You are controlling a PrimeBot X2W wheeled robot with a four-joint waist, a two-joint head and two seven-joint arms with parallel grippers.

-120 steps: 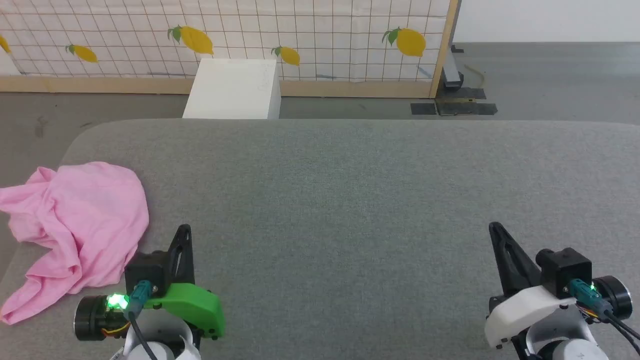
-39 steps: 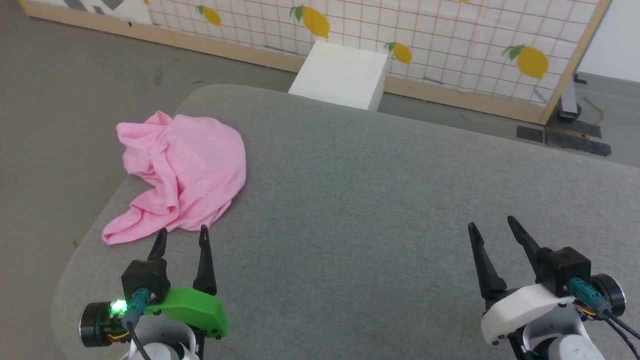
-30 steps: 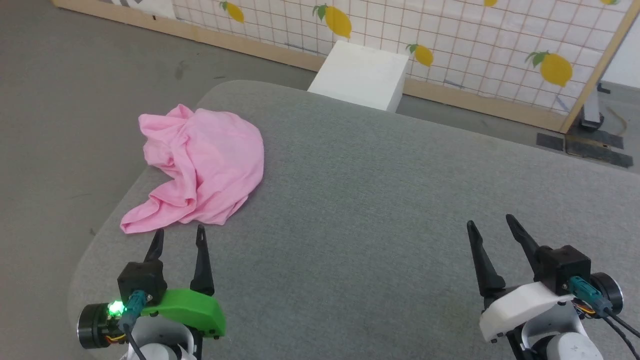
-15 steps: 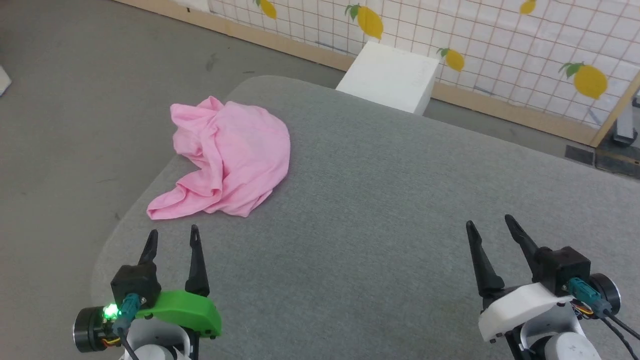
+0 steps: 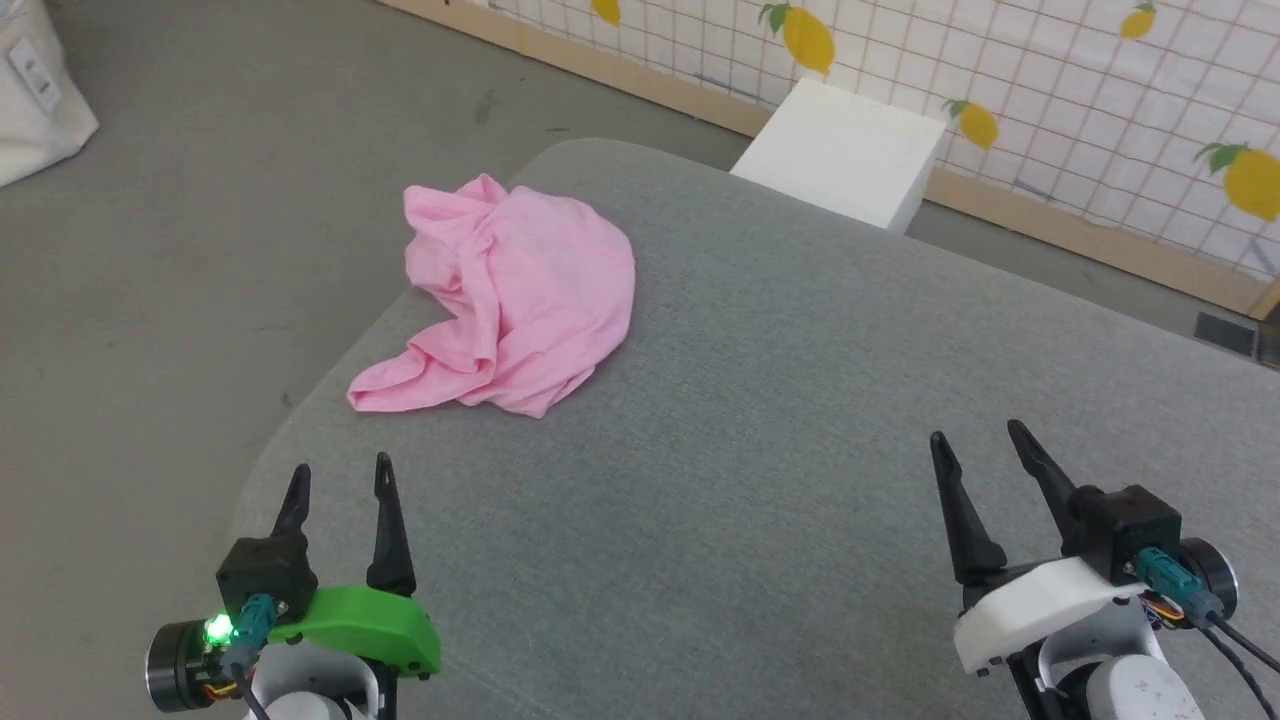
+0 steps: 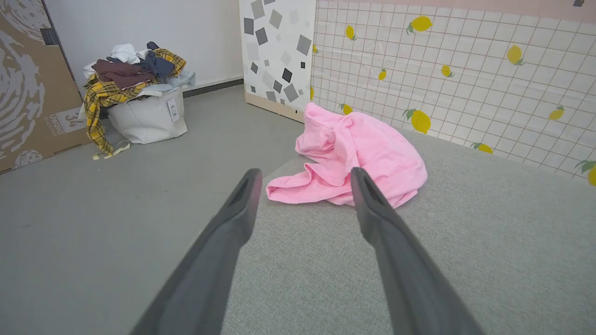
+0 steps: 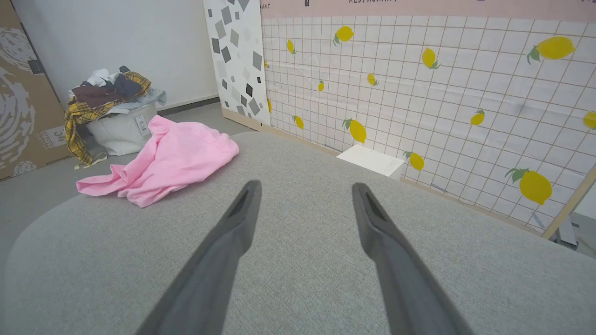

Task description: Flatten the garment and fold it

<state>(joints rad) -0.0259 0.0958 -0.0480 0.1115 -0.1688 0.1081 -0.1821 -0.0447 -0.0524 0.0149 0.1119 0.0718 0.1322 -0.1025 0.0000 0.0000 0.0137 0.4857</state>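
pink garment [image 5: 520, 300] crumpled near the grey table's [image 5: 750, 450] far left corner, left gripper [image 5: 340, 465] just short of it, jaws spread wide, right gripper [image 5: 975, 432] well apart, also open and empty, white box [image 5: 840, 150] and lemon screen [image 5: 1100, 80] behind, heaped laundry bag [image 6: 149, 116] on the floor

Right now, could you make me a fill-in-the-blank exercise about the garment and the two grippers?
The crumpled garment is ____ in colour.
It lies on the grey table, toward the robot's ____ side.
The left gripper and the right gripper hold nothing; both are ____, not shut.
Missing words: pink; left; open.
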